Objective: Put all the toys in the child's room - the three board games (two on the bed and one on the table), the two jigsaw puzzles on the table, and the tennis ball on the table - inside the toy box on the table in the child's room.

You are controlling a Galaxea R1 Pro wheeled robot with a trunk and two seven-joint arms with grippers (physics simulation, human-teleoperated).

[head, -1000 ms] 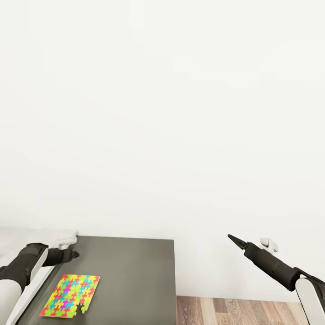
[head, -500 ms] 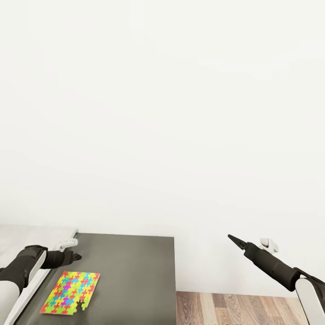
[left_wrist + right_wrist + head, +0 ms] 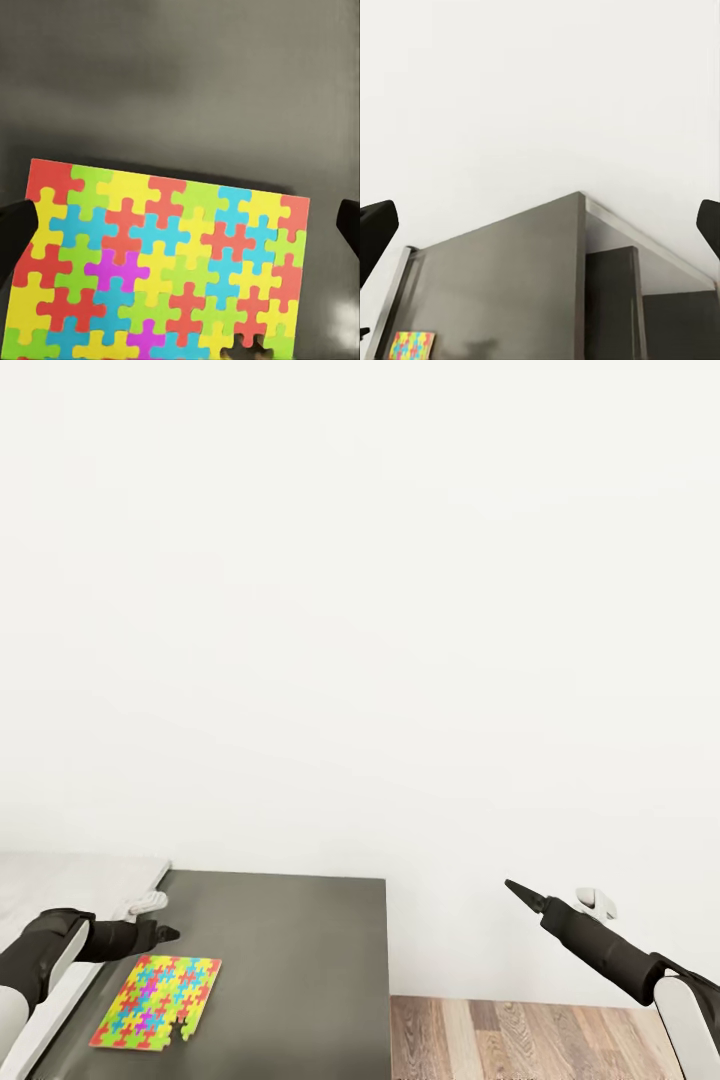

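One jigsaw puzzle [image 3: 158, 1000], a thin sheet of bright interlocked pieces, lies flat on the table's dark grey section [image 3: 300, 950]. My left gripper [image 3: 168, 933] hovers just above the puzzle's far edge. In the left wrist view the puzzle [image 3: 161, 262] lies below the widely spread dark fingertips [image 3: 15, 225], so this gripper is open and holds nothing. My right gripper [image 3: 512, 886] is raised in the air off the table's right end, open and empty. From the right wrist view the puzzle [image 3: 411, 346] looks small and far off. The toy box, the board games, the tennis ball and the bed are out of view.
The white-topped part of the table [image 3: 60, 875] joins the dark section at the left. A blank white wall [image 3: 360, 610] rises behind the table. Wood-plank floor [image 3: 520, 1040] shows to the right of the table's end.
The head view has tilted slightly down, so the table sits higher in the picture. My left gripper has sunk closer to the puzzle's far edge. The right arm has not moved.
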